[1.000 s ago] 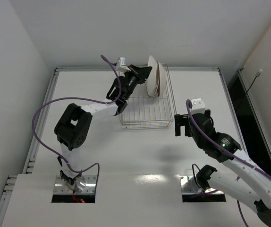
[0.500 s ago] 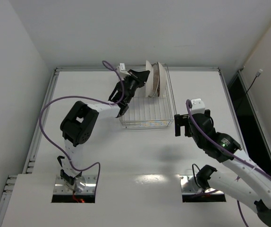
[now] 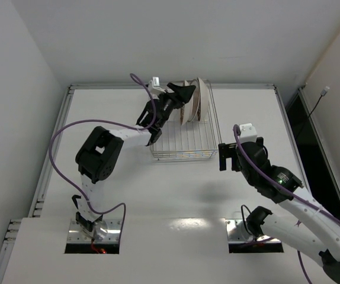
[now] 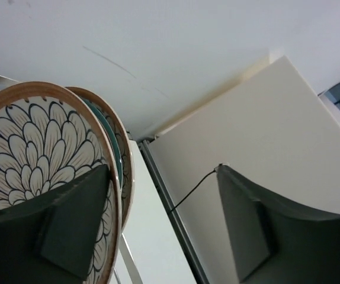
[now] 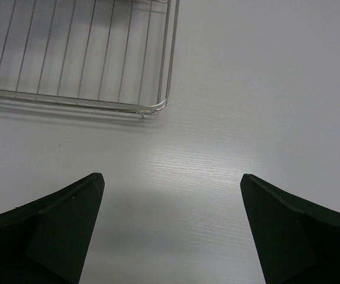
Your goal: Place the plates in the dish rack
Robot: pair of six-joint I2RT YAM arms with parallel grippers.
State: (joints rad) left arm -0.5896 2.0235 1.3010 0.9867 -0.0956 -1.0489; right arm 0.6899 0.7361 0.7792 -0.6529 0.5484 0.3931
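Observation:
The plates stand on edge at the far end of the dish rack (image 3: pixel 182 142). In the left wrist view the front plate (image 4: pixel 34 148) shows a brown rim and a petal pattern, and a second brown-rimmed plate (image 4: pixel 124 165) stands close behind it. My left gripper (image 3: pixel 183 94) (image 4: pixel 163 171) is open at the front plate's (image 3: pixel 186 114) upper rim. One of its fingers (image 4: pixel 75 219) lies in front of the patterned face and the other is well away from it. My right gripper (image 3: pixel 224 155) (image 5: pixel 171 177) hangs open over bare table, just right of the rack's (image 5: pixel 99 103) near corner.
A metal rail (image 4: pixel 170 213) runs along the table's far edge behind the plates, with white walls close behind and to both sides. The near half of the rack holds nothing.
My left gripper lowered the front plate among the rack's tines, then opened and let it go; the plate now leans in the rack. The right arm has not moved.

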